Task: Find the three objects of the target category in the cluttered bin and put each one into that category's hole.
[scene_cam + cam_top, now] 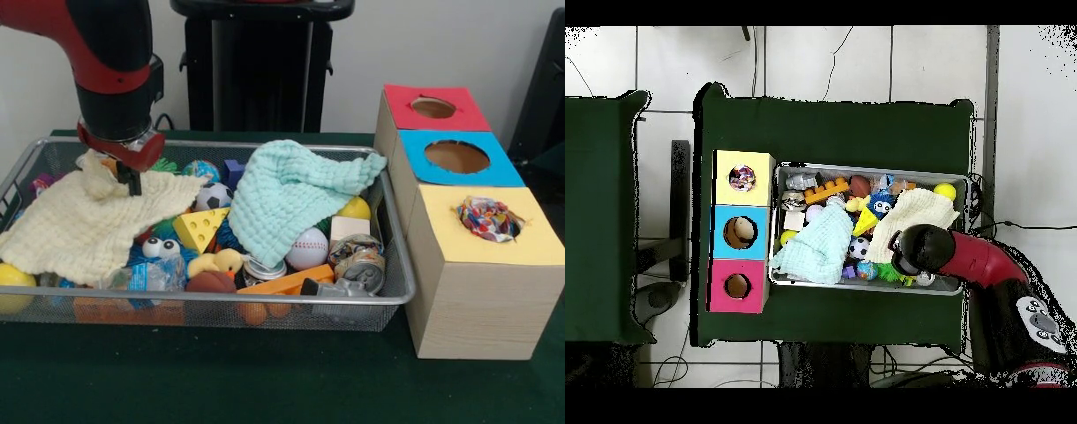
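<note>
A cream cloth (79,221) (910,215) lies over the left part of the wire bin (265,302) (865,168). My gripper (131,181) stands at the cloth's back edge and looks shut on a bunched-up fold of it. In the overhead view the arm's wrist (915,250) hides the gripper. A mint cloth (291,194) (815,245) is draped over the toys at the bin's middle and right. Beside the bin stands a wooden box with a red hole (433,108), a blue hole (456,156) and a yellow hole (490,218). A multicoloured cloth is stuffed in the yellow hole.
Between and around the two cloths show a cheese wedge (199,228), soccer ball (212,196), baseball (308,248), rubber duck (216,262), blue googly-eyed toy (159,247), orange block (287,283), cans (360,265) and a yellow ball (356,208). Green cloth covers the table.
</note>
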You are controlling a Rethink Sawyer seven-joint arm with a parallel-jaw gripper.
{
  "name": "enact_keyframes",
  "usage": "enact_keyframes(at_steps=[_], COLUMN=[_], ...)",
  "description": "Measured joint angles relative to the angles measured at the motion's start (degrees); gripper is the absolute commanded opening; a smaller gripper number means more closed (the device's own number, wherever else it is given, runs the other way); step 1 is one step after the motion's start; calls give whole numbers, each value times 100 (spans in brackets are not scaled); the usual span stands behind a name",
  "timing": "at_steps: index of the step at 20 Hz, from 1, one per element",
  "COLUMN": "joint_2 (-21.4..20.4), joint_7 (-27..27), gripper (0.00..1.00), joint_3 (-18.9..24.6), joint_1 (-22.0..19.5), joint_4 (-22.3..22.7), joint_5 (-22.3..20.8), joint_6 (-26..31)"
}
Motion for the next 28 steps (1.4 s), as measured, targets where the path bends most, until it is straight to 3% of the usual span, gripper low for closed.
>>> enact_keyframes(at_steps=[8, 12, 21, 28], joint_2=[-13, -180, -912, -1076], joint_7=[0, 0, 0, 0], gripper=[0, 0, 0, 0], joint_3=[36, 159, 855, 1125], joint_1=[-2, -23, -44, 293], joint_4=[32, 278, 1338, 1561], joint_5=[0, 75, 884, 1306], joint_6=[-11, -11, -13, -96])
